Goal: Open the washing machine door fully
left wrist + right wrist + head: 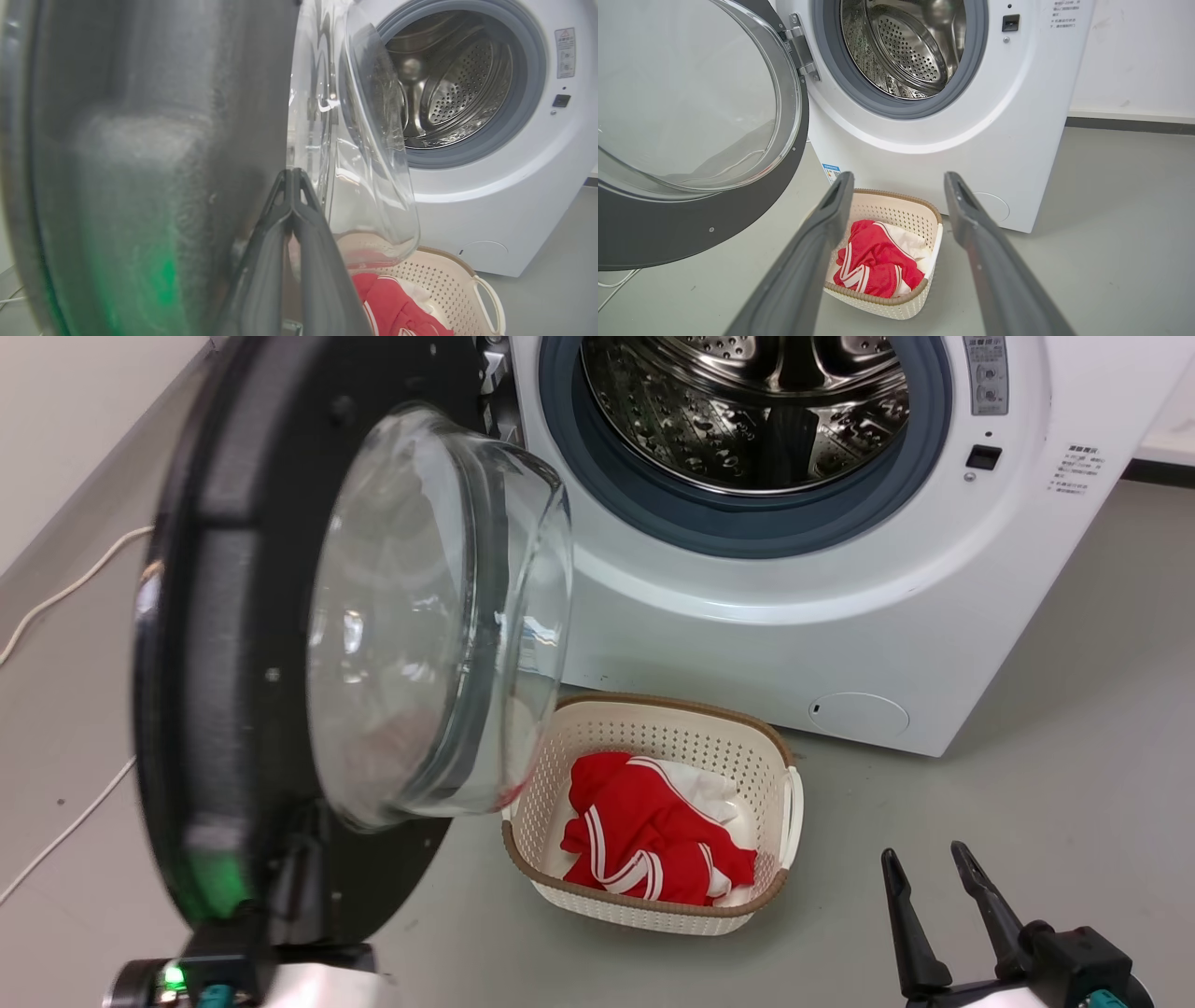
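Note:
The washing machine (747, 644) stands with its steel drum (747, 401) exposed. Its washing machine door (215, 616), a black disc with a bulging glass bowl (439, 616), is swung out to the left on its hinge (801, 46), roughly edge-on to the opening. My left gripper (292, 175) is shut, its tips lying against the door's (140, 140) inner face just beside the glass; nothing shows between the fingers. My right gripper (926, 855) hangs open at the lower right, well clear of the door (691, 233), with nothing in it (899, 179).
A cream perforated basket (653, 728) holding a red and white garment (644, 840) sits on the floor right in front of the machine, partly under the door's glass. A white cable (65, 588) runs along the floor by the left wall.

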You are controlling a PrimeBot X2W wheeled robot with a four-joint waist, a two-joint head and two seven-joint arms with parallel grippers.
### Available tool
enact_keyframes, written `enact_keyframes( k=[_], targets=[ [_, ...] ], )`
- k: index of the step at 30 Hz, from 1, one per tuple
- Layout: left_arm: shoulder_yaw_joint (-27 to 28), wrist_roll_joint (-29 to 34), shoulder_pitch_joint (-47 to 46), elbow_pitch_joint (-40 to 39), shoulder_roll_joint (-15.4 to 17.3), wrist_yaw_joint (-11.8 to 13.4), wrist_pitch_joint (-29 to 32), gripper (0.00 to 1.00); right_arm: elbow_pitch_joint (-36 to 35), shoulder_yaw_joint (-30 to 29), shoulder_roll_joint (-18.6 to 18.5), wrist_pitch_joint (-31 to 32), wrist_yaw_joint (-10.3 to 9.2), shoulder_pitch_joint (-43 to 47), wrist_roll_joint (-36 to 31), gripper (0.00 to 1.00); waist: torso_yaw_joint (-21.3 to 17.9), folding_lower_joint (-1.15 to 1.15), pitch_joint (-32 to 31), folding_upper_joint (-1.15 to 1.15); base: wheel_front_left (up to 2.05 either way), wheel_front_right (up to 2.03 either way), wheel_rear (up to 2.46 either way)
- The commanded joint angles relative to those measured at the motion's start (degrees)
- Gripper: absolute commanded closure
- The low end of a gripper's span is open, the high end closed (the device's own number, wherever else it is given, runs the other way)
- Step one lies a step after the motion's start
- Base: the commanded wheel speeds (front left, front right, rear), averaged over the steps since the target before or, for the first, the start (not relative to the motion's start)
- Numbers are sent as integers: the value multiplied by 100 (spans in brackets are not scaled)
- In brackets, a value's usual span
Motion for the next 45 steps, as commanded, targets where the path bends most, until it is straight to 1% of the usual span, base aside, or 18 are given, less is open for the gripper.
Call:
enact_keyframes(
  k=[1, 6, 14, 17, 20, 25, 30, 37, 41, 45],
  targets=[
    [149, -22, 26, 35, 37, -7, 14, 100, 2, 9, 8, -9, -6, -3, 3, 0, -18, 0, 25, 0, 0, 0, 0],
    [862, -78, -209, 229, 121, -95, 14, 100, 3, 2, 8, -9, -6, -69, -87, 0, -78, 0, 160, 0, 0, 0, 0],
    [1984, -143, -598, 579, 145, -161, 14, 100, -36, -42, 8, -9, -6, -131, -173, 0, -202, 0, 412, 0, 0, 0, 0],
    [2293, -111, -792, 747, 192, -228, 14, 100, -54, -73, 8, -9, -6, -188, -195, 0, -227, 0, 510, 0, 0, 0, 0],
    [2514, -65, -1035, 941, 278, -327, 14, 100, -64, -92, 8, -9, -6, -247, -220, 0, -249, 0, 601, 0, 0, 0, 0],
    [2741, 93, -1476, 1332, 584, -457, 13, 100, -64, -97, 8, -9, -6, -363, -235, 0, -301, 0, 733, 0, 0, 0, 0],
    [3093, 79, -1772, 1682, 793, -458, 14, 100, -67, -116, 8, -9, -6, -414, -227, 0, -430, 0, 854, 0, 0, 0, 0],
    [3562, 21, -2017, 2252, 1151, -526, 15, 100, -74, -154, 8, -9, -6, -493, -268, 0, -630, 0, 1018, 0, 0, 0, 0],
    [3744, -9, -2162, 2508, 1262, -564, 15, 100, -102, -207, 8, -9, -6, -530, -273, 0, -694, 0, 1091, 0, 0, 0, 0],
    [3782, 77, -2280, 2793, 1427, -632, 15, 100, -105, -207, 7, -9, -6, -542, -285, 0, -740, 0, 1127, 0, 0, 0, 0]
  ],
)
